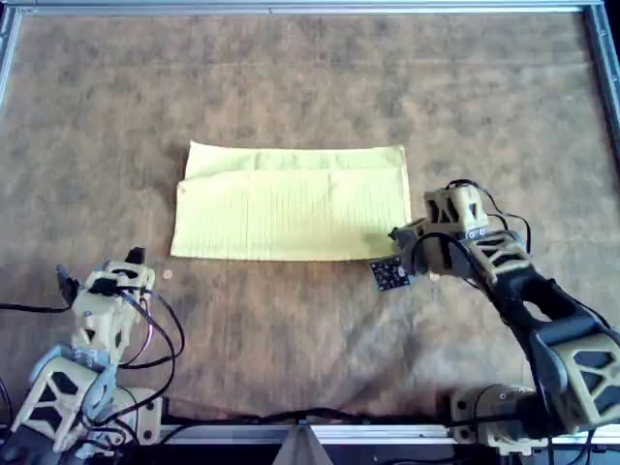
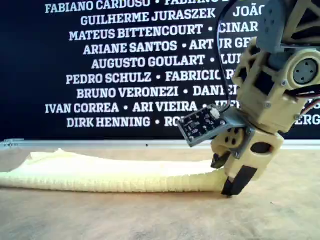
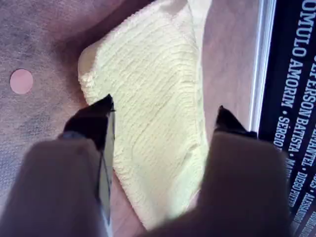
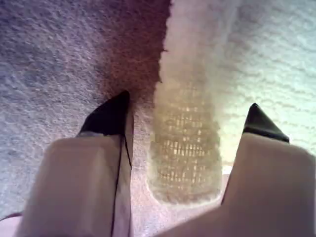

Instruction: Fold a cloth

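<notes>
I see the cloth, pale yellow with a fine ribbed weave, folded into a long rectangle at the centre of the overhead view on the mottled brown table. The right gripper sits at its lower right corner, jaws spread astride the folded edge; its fingertips are hard to make out from overhead. The left gripper, jaws spread, sits lower left, apart from the cloth.
</notes>
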